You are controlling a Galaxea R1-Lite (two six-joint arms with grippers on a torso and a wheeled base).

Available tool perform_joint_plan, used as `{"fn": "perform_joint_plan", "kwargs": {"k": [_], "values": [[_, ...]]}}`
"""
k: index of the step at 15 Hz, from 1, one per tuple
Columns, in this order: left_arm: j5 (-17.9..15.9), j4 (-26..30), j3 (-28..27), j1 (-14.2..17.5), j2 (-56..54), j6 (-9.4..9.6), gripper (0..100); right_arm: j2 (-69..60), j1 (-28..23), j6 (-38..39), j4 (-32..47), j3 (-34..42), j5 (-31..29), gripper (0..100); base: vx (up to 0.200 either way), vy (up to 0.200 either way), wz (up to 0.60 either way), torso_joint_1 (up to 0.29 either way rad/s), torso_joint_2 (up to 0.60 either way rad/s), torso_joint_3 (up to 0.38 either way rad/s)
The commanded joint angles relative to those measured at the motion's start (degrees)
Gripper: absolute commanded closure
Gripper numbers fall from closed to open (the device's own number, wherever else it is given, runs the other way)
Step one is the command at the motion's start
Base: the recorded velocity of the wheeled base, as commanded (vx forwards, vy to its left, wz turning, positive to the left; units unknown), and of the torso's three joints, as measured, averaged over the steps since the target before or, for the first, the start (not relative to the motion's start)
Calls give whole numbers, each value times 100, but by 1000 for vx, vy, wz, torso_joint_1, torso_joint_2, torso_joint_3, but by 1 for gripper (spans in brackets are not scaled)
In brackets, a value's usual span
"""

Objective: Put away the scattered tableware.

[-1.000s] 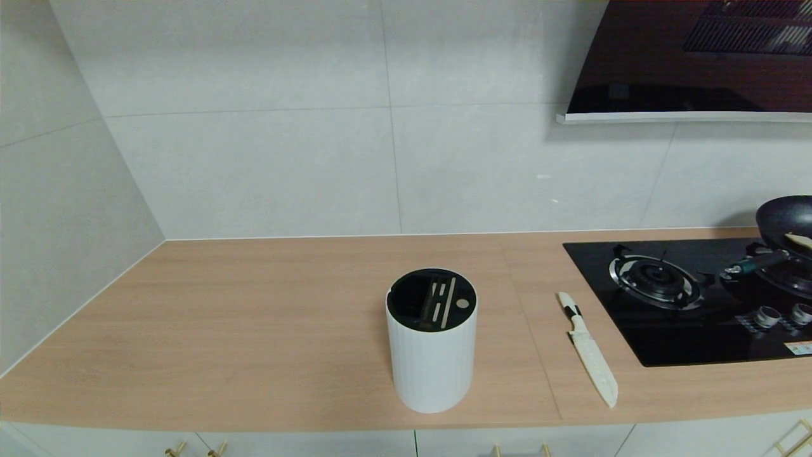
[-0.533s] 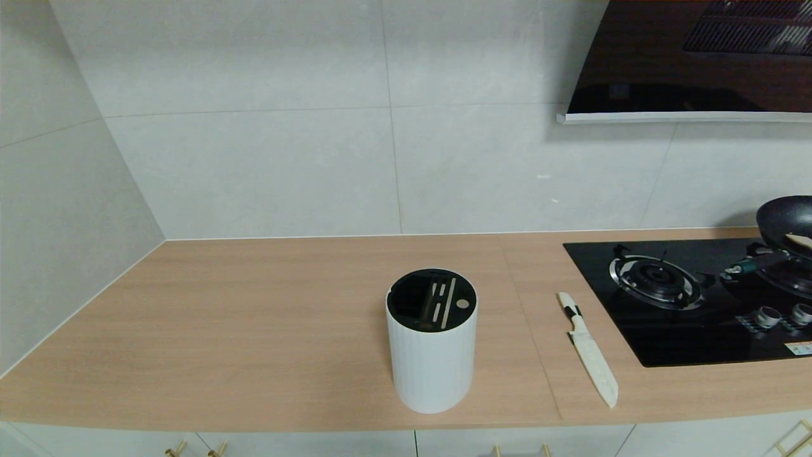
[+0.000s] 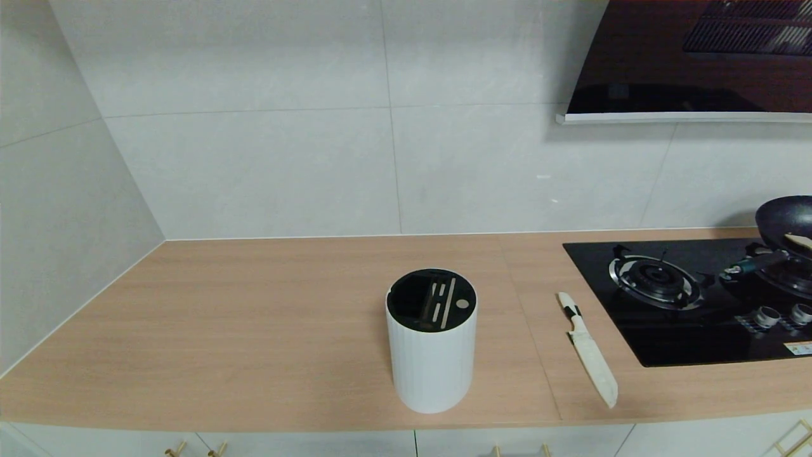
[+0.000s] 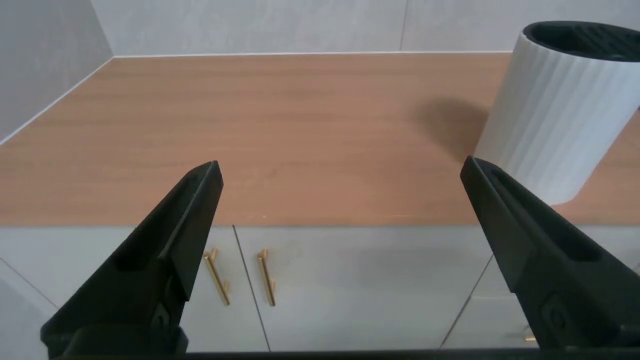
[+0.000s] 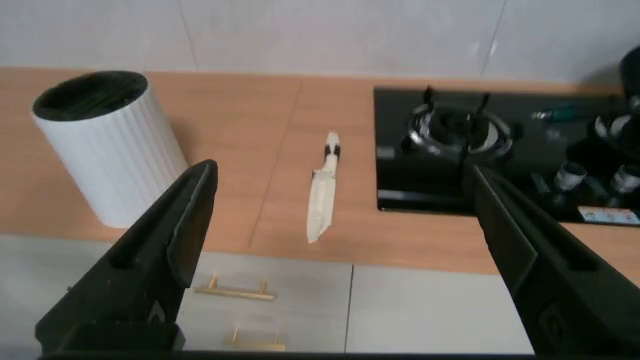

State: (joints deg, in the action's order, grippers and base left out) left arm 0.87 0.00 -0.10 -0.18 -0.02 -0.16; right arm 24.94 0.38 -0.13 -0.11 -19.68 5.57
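Note:
A white ribbed knife holder (image 3: 432, 343) with a black slotted top stands near the front edge of the wooden counter (image 3: 254, 317); it also appears as the holder (image 4: 565, 105) and the holder (image 5: 108, 145) in the wrist views. A cream-bladed knife (image 3: 589, 349) with a cream and black handle lies flat between the holder and the hob, tip toward the front edge; the right wrist view has the knife (image 5: 322, 190) too. My left gripper (image 4: 345, 260) hangs open in front of the counter, above the level of the countertop. My right gripper (image 5: 345, 260) is open too, above the counter edge.
A black gas hob (image 3: 691, 298) fills the counter's right end, with a dark pan (image 3: 786, 222) on its far burner. A range hood (image 3: 691, 63) hangs above. Tiled walls close the back and left. Cabinet doors with gold handles (image 4: 240, 277) sit under the counter.

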Motion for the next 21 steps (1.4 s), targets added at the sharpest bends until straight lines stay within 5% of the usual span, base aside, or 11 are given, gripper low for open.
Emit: {"fn": "perform_joint_plan", "kwargs": {"k": [1,7,13,21], "values": [[1,0,1,1,2,-2,0,2278,76,13,-59,-1082,23,0,0,0,0,0,0,0],[1,0,1,1,2,-2,0,6022,507,93,-1668,-2181,-12,0,0,0,0,0,0,0],[1,0,1,1,2,-2,0,8044,516,75,-2011,-2603,-3,0,0,0,0,0,0,0],[1,0,1,1,2,-2,0,9890,577,84,-3970,-2603,-531,0,0,0,0,0,0,0]]}}
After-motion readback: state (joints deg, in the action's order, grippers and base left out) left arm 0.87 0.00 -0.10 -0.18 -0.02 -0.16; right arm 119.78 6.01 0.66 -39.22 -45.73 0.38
